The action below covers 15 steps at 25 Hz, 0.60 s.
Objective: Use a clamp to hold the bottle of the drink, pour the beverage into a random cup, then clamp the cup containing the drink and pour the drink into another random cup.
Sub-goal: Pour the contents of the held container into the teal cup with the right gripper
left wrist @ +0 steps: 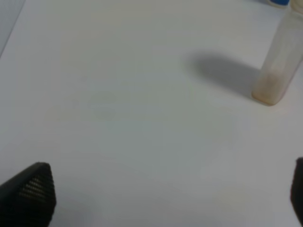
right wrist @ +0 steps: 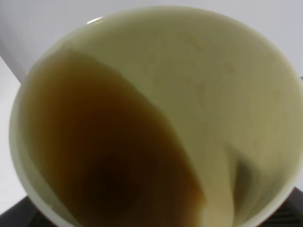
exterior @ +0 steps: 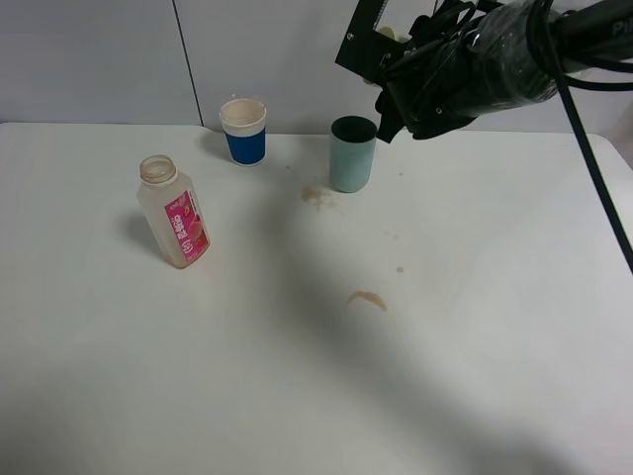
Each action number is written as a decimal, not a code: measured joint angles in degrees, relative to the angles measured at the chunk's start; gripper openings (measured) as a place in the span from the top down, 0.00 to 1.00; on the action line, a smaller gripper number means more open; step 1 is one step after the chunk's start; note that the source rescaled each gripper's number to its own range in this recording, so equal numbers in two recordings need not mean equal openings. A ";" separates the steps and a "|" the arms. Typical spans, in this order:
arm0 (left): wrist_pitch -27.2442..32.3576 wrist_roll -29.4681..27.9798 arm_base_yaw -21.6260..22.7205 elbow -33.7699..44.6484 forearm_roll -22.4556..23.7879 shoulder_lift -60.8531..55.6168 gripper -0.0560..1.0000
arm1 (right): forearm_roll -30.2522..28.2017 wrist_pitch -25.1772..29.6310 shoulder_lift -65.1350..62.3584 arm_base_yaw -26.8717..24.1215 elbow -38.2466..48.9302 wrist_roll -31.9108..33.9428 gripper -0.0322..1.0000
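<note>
This looks like a robot test room or lab, not a home. A big plain white worktop (exterior: 297,396) meets bare grey wall panels (exterior: 99,59) along its far edge. A black robot arm (exterior: 514,49) with thick cables (exterior: 593,188) hangs over the far right corner.

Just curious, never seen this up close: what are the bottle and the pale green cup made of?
The bottle looks like cloudy, translucent plastic with a glossy pink printed label. The green cup looks like matte, opaque plastic or coated paper; its even, dull surface leaves that open.
</note>
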 joint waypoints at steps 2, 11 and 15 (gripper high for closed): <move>0.00 0.00 0.00 0.00 0.00 0.00 0.00 | 0.00 0.63 0.00 0.00 0.00 -0.49 0.97; 0.00 0.00 0.00 0.00 0.00 0.00 0.00 | 0.04 2.61 0.00 0.00 0.00 -5.36 0.97; 0.00 0.00 0.00 0.00 0.00 0.00 0.00 | 0.04 2.74 0.00 0.00 0.00 -5.40 0.97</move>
